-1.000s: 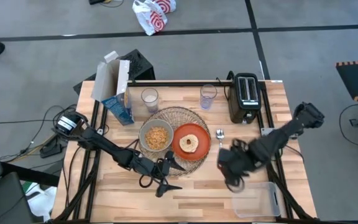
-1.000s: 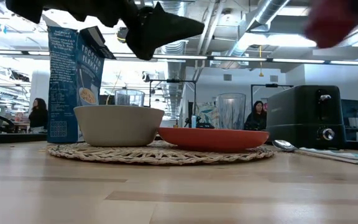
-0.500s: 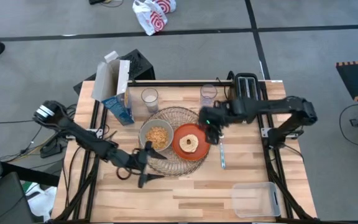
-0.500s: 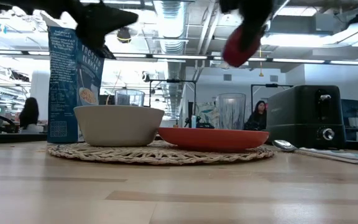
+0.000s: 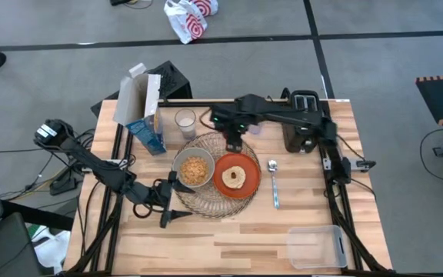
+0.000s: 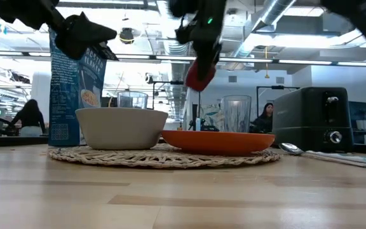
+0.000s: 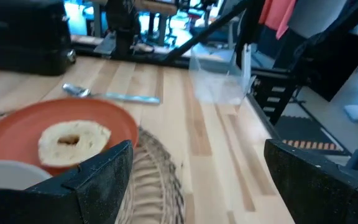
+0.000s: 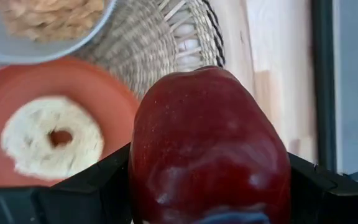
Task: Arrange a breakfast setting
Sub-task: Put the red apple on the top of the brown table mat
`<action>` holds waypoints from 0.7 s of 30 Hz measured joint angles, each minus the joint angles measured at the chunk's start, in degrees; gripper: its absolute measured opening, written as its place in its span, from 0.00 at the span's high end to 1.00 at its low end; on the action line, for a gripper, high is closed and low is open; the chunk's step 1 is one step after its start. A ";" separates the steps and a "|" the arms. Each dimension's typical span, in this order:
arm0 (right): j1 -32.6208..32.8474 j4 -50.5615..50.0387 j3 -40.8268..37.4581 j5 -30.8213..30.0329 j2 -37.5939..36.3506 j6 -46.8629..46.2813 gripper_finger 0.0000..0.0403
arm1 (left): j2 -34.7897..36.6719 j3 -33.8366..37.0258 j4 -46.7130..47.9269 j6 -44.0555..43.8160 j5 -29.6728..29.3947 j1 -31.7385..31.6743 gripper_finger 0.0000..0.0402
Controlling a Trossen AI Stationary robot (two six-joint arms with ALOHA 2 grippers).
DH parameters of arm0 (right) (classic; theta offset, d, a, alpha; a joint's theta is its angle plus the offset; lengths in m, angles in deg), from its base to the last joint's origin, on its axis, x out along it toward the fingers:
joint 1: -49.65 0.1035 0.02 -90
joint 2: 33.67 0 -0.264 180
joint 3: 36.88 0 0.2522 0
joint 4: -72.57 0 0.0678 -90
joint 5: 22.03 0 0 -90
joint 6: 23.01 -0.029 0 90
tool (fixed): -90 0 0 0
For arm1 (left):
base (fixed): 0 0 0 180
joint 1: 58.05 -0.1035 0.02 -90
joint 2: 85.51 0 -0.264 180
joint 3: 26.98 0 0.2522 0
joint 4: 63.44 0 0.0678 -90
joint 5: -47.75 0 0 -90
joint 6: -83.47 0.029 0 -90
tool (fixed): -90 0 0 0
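My right gripper [image 5: 233, 137] is shut on the red apple [image 8: 210, 149], high over the far edge of the round wire mat [image 5: 214, 201], between the two clear glasses [image 5: 184, 121] [image 5: 258, 117]. The grey bowl [image 5: 194, 169] with cereal and the orange plate [image 5: 246, 185] with the round bread [image 5: 234, 177] rest on the mat. The metal spoon [image 5: 274, 185] lies right of the plate. The blue-white cereal box [image 5: 146, 127] stands at the far left. My left gripper [image 5: 168, 209] is open and empty by the mat's near left edge. My right gripper pinches the apple by two opposite sides [image 8: 143, 168] between its two fingers [image 8: 98, 186]. The fingers come from above and point down. The apple [image 6: 200, 75] hangs below them, lifted clear above the plate and the mat.
The black toaster [image 5: 302, 123] stands at the far right. The clear plastic tub [image 5: 316, 246] sits at the near right corner. Bare wood lies along the near edge. People show in the room beyond the table.
My right gripper has carried the apple from high over the table's near right part toward the far left, past the spoon and the plate, and over the mat's far edge. My left gripper has drawn back toward the table's left edge, staying open.
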 joint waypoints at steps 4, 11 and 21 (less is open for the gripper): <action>-2.03 -2.77 6.39 1.41 7.93 1.34 0.24 | 0.00 0.00 1.31 -1.20 -0.34 0.20 0.13; -2.63 -6.59 10.00 6.66 16.56 1.67 0.24 | 0.00 0.00 2.43 -2.15 -0.21 0.20 0.13; -1.89 -6.85 10.04 7.42 22.39 2.29 0.24 | 0.00 0.00 2.53 -2.59 -0.21 0.20 0.13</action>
